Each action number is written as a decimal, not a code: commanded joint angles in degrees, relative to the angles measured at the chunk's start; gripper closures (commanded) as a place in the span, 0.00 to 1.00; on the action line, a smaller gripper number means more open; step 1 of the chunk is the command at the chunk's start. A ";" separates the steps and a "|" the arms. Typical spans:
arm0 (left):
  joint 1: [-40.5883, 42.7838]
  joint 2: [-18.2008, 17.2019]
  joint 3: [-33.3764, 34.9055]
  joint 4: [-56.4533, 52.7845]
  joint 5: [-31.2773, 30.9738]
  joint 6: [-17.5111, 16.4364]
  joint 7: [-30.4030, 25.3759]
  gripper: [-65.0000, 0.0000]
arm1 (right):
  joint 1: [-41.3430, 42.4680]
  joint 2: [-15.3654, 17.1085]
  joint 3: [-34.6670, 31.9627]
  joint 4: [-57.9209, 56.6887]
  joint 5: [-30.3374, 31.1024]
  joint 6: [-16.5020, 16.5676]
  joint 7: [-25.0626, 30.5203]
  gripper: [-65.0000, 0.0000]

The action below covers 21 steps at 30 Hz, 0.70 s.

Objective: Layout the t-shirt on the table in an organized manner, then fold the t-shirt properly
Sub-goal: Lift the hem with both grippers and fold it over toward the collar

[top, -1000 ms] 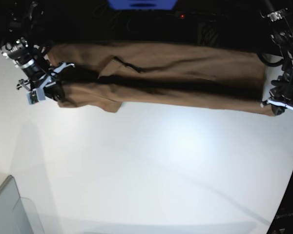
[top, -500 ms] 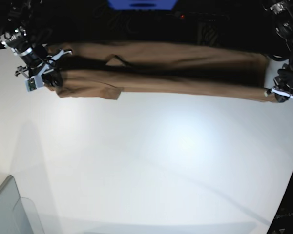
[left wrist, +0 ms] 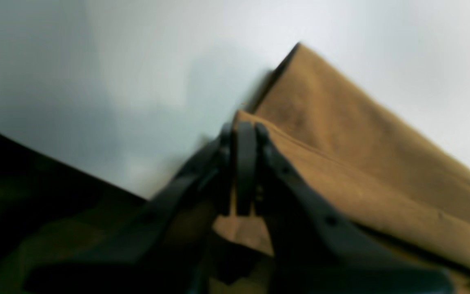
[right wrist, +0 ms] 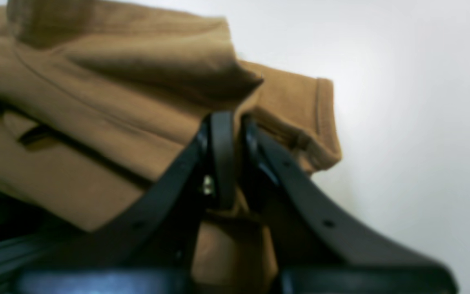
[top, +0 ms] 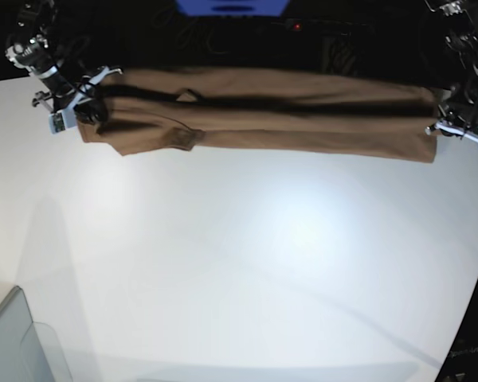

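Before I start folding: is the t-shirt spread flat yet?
No. The t-shirt is doubled lengthwise, stretched between both grippers at the table's far edge.

Base looks down from overhead; wrist cameras sit close behind fingers (left wrist: 245,163).

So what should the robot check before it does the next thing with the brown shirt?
1. Left gripper shut on the tan-brown cloth t-shirt: ok.
2. Right gripper shut on the shirt's sleeve end: ok.
3. Shirt stretched between both arms: ok.
4. Shirt spread flat, one layer: not ok, it is bunched in a long band.
5. Bare room on the big white table for laying it out: ok.
6. Small white tag found: cannot tell.
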 commanded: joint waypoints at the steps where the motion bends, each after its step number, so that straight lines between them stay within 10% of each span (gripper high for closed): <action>1: -0.32 -0.93 -0.22 0.34 -0.26 0.19 -0.71 1.00 | -0.97 0.45 0.28 0.48 0.80 0.23 1.28 1.00; 21: -2.17 -1.11 0.22 -10.39 -0.08 0.19 -0.80 0.94 | 1.14 -1.31 -2.18 -6.03 0.71 0.23 1.28 1.00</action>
